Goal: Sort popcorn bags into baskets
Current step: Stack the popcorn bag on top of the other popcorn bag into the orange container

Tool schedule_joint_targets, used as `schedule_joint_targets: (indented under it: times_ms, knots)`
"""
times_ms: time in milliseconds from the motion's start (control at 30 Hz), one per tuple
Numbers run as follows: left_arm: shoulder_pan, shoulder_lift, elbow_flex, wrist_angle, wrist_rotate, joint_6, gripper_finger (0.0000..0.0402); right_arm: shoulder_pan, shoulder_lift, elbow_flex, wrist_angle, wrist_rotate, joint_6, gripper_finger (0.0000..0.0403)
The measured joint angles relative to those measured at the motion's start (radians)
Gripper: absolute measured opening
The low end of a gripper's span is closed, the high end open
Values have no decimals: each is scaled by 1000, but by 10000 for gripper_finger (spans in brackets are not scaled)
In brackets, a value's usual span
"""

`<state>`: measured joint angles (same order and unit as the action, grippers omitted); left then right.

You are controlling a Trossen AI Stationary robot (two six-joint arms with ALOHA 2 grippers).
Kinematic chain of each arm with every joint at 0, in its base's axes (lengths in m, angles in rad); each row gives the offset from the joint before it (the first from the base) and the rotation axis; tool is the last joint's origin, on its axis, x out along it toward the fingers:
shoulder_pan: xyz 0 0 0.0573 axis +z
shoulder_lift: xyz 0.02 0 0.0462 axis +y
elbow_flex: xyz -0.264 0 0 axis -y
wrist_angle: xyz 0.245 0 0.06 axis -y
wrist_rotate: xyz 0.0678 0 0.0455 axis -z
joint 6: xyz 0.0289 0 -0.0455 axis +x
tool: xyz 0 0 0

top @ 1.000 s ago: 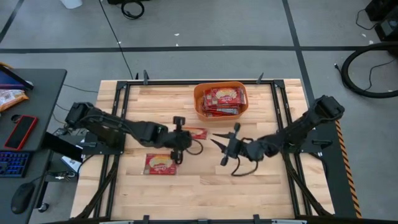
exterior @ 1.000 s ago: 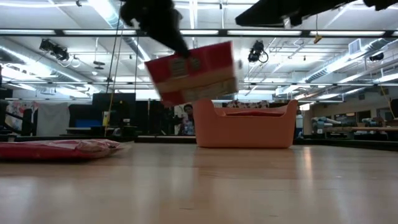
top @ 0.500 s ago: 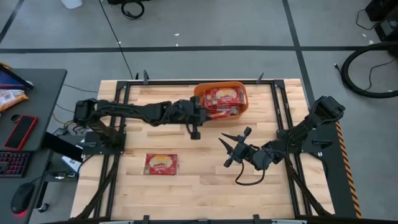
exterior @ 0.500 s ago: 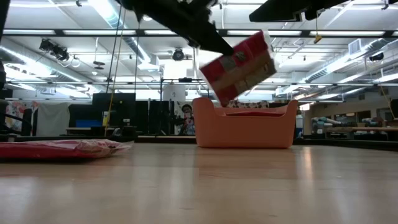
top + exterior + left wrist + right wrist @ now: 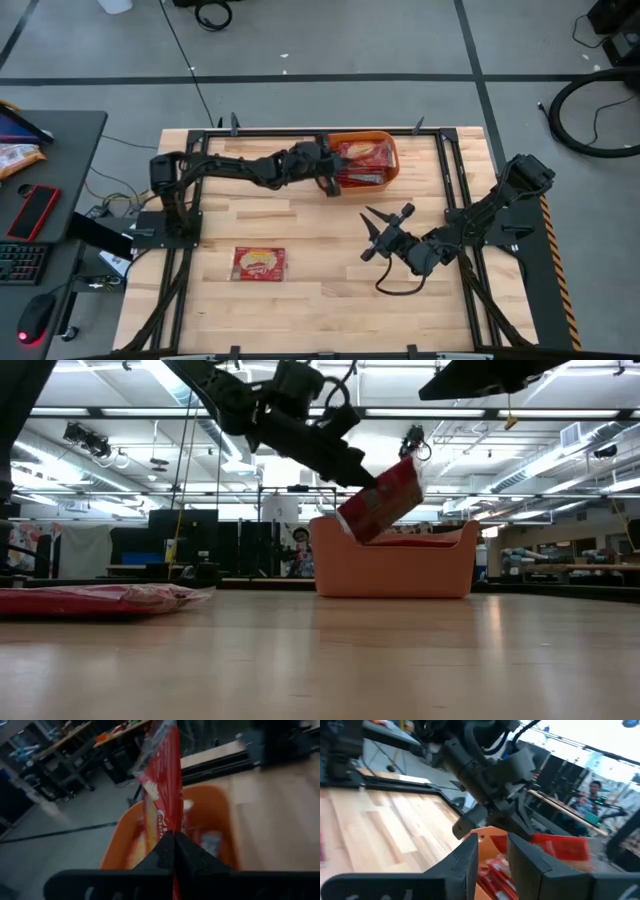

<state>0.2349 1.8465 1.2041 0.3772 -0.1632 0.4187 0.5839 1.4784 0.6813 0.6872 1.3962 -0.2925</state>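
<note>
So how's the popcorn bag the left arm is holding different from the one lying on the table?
The held bag hangs tilted in the air over the orange basket, pinched by the left gripper; the loose bag lies flat on the wood, touched by nothing. The held one sits at the table's far side, the loose one nearer the front left. Both are red printed packets.
</note>
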Motion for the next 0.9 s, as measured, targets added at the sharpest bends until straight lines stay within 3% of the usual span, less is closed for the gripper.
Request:
schedule_joint_targets:
  times_ms: [200,467,800,900]
  knots:
    - [59,22,0,20,5,3,6,3,0,0,0,27,-6,107]
    - [58,56,0,52,14,29,12,3,0,0,0,53,1,107]
    - [45,68,0,24,-16,-68,124,3,0,0,2,51,12,107]
    - [20,3,0,-48,62,-3,141,3,0,-1,1,51,12,107]
